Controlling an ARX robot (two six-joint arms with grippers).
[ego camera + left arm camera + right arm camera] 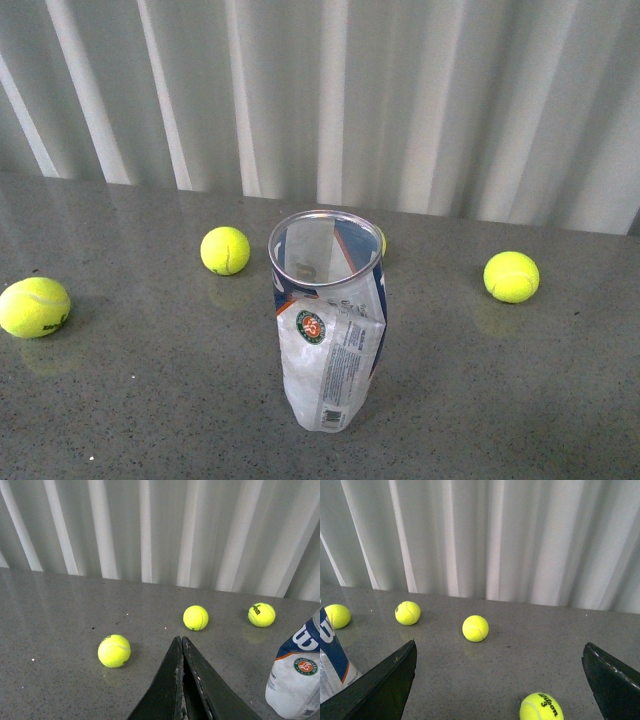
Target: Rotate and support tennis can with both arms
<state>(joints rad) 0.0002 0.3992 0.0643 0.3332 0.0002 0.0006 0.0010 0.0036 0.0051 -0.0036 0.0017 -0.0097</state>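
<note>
The tennis can [328, 320] stands upright on the grey table, open metal-rimmed top up, its clear dented body carrying the white, navy and orange label. Neither arm shows in the front view. In the left wrist view my left gripper [181, 639] is shut and empty, its fingers pressed together, and the can [297, 680] stands apart from it at the picture's right edge. In the right wrist view my right gripper [500, 645] is wide open and empty, and the can [330, 655] shows at the picture's left edge, beside one finger [395, 680].
Yellow tennis balls lie on the table [150, 400]: one far left [35, 307], one behind-left of the can [225, 250], one right [511, 276], one partly hidden behind the can [381, 240]. A ball [541, 707] lies beyond my right fingers. A white curtain hangs behind.
</note>
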